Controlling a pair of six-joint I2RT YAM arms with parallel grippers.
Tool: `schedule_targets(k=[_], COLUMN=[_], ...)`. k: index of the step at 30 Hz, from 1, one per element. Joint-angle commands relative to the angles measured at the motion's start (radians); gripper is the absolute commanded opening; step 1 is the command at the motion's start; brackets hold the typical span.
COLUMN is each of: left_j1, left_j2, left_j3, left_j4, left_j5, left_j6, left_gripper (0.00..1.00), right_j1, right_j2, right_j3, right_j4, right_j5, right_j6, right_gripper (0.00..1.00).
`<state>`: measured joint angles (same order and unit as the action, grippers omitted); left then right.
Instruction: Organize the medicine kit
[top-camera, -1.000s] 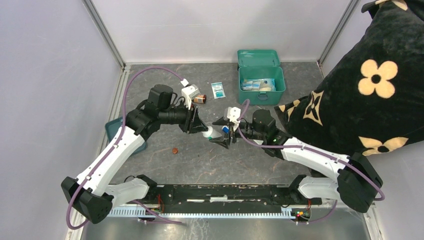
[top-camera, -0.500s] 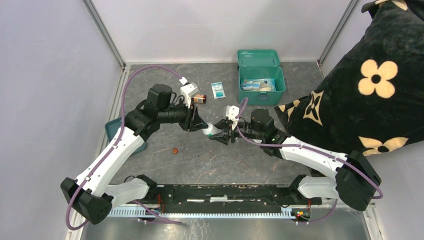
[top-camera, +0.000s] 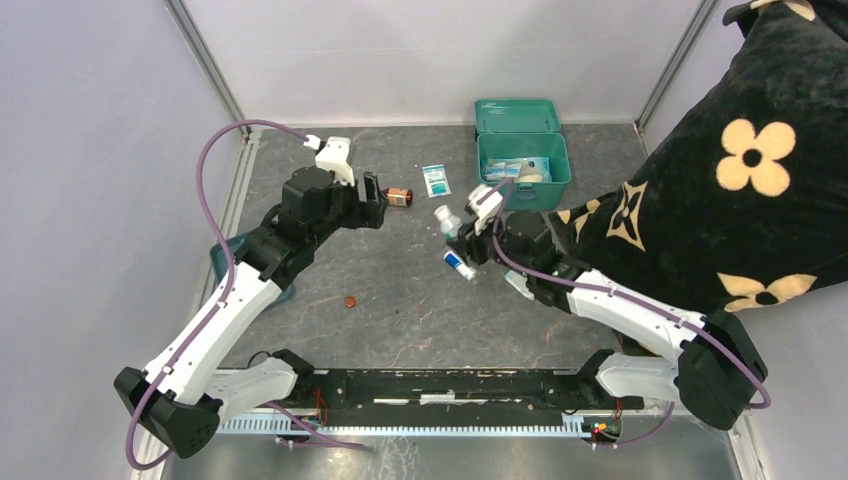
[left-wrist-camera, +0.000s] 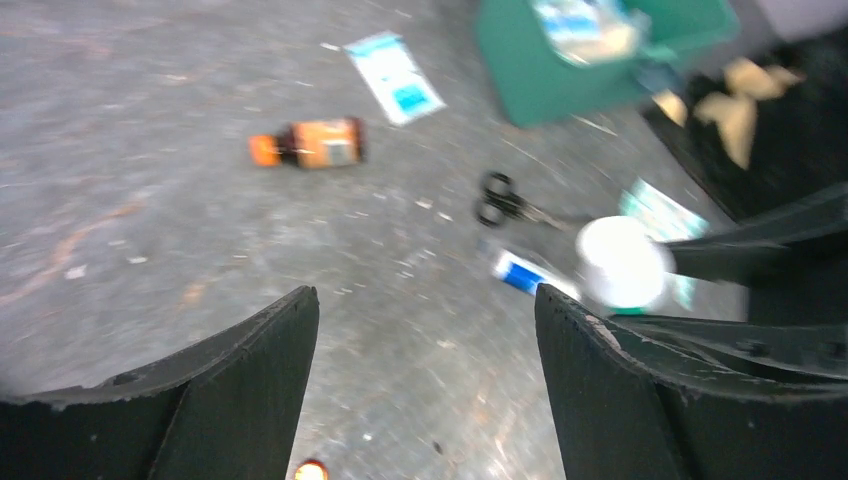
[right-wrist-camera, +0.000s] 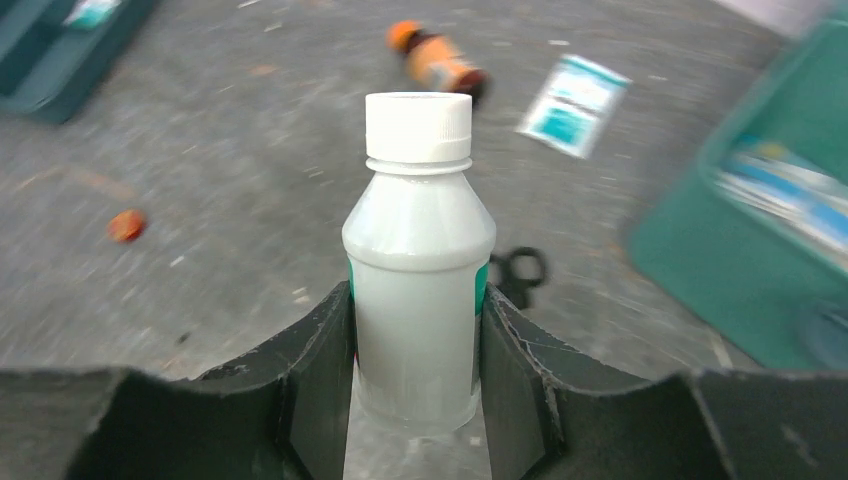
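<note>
- Black flowered cushion (top-camera: 740, 160): off to right of right gripper (top-camera: 456, 229), part cut off by frame edges.
- Medicine kit (top-camera: 523, 165): lid hinged back, just ahead-right of right gripper, probably open to take items. Contents blurred.
- Teal tray (top-camera: 224, 265): behind left gripper (left-wrist-camera: 425, 310), largely hidden under left arm.
- Left gripper: jaws spread wide, nothing between. Amber bottle (left-wrist-camera: 310, 145) lies ahead of it.
- Right gripper: clamped on white bottle (right-wrist-camera: 420, 260) at lower body, cap pointing away, likely for carry to kit. Label mostly covered by fingers.
- Scissors (left-wrist-camera: 505, 200), blue tube (top-camera: 459, 265): on table below held bottle, motion-blurred.
</note>
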<state>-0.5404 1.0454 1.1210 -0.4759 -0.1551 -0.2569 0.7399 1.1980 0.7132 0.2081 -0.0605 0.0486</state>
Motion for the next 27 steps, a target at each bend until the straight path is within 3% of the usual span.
schedule_targets(k=[1, 4, 7, 13, 27], left_j1=[-0.001, -0.001, -0.001, -0.001, 0.000], left_j2=[-0.007, 0.001, 0.010, 0.004, 0.011], left_j3=[-0.071, -0.117, -0.116, -0.129, -0.151], left_j4=[0.054, 0.075, 0.071, 0.058, 0.051], left_j5=[-0.280, -0.293, -0.281, -0.292, -0.288], left_j6=[-0.024, -0.008, 0.004, 0.002, -0.024], left_gripper=[0.85, 0.85, 0.84, 0.81, 0.79], right_j1=[-0.142, -0.241, -0.321, -0.410, -0.500], right_j2=[0.017, 0.099, 0.194, 0.367, 0.771], right_j3=[0.151, 0.261, 0.381, 0.549, 0.957], right_j4=[-0.036, -0.124, -0.197, -0.265, -0.446], right_j5=[0.154, 0.144, 0.135, 0.102, -0.039], right_j6=[0.090, 0.100, 0.104, 0.158, 0.191], right_gripper=[0.07, 0.09, 0.17, 0.16, 0.15])
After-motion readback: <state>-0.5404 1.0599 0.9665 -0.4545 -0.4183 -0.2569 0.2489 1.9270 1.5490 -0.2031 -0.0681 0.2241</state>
